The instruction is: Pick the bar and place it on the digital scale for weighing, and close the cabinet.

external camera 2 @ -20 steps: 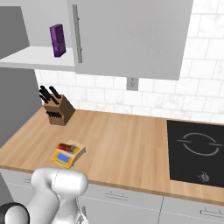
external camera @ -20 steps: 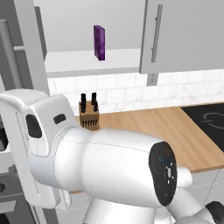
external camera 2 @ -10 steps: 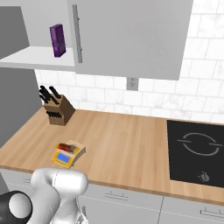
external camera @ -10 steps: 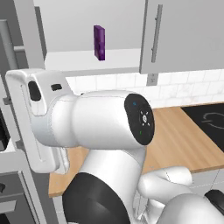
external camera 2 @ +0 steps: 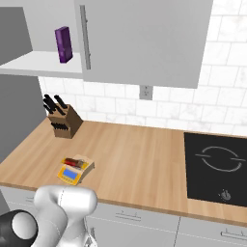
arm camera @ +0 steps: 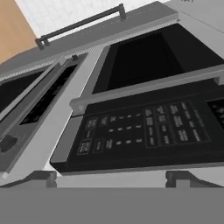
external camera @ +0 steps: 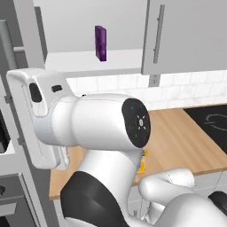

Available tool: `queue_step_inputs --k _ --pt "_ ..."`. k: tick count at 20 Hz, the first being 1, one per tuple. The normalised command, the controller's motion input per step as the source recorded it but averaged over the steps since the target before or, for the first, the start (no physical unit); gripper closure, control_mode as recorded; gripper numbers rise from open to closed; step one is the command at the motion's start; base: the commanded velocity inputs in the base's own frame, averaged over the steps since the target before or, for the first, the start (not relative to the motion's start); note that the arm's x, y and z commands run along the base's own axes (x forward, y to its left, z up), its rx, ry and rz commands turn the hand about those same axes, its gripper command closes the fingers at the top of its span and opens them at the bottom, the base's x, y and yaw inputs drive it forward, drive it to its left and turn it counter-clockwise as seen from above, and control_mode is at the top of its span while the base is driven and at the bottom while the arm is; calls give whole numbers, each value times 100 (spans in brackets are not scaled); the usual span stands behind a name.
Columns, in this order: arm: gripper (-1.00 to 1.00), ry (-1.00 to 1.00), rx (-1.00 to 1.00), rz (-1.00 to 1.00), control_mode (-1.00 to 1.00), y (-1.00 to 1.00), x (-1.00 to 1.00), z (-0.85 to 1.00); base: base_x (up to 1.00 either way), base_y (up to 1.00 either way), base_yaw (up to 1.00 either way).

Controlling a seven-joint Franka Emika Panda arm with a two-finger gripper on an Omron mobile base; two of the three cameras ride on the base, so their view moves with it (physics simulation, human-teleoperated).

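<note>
two rear base views, shared counter [external camera 2: 140, 159]

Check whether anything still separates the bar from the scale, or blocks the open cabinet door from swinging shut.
Nothing separates them: the bar already lies on the scale. The cabinet is open at its left, a purple box on its shelf, set back from the edge. The door stands swung out; I see nothing in its path.

The bar [external camera 2: 75, 161], a small flat oblong in a red wrapper with orange-yellow ends, lies flat on the grey top plate of the digital scale [external camera 2: 73, 171]. The scale, square and yellow-orange with a blue display at its front, sits on the wooden counter near its front edge. The cabinet [external camera 2: 144, 43], light grey with a long vertical bar handle, stands with its left side open, white inner shelf exposed.
</note>
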Motion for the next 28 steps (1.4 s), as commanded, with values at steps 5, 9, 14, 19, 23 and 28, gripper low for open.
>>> queue_step_inputs --k 5,9,14,19,23,28 --pt "-100 0 7 0 -100 -38 57 -1 0 0 0" --pt "-100 0 5 0 -100 -33 69 -2 0 0 0" --pt "-100 0 3 0 -100 -28 90 -4 0 0 0" --pt "-100 0 23 0 -100 -96 88 -1 0 0 0" --pt "-100 0 23 0 -100 -93 86 0 0 0 0" --pt "-100 0 20 -3 -100 -81 100 -9 0 0 0"
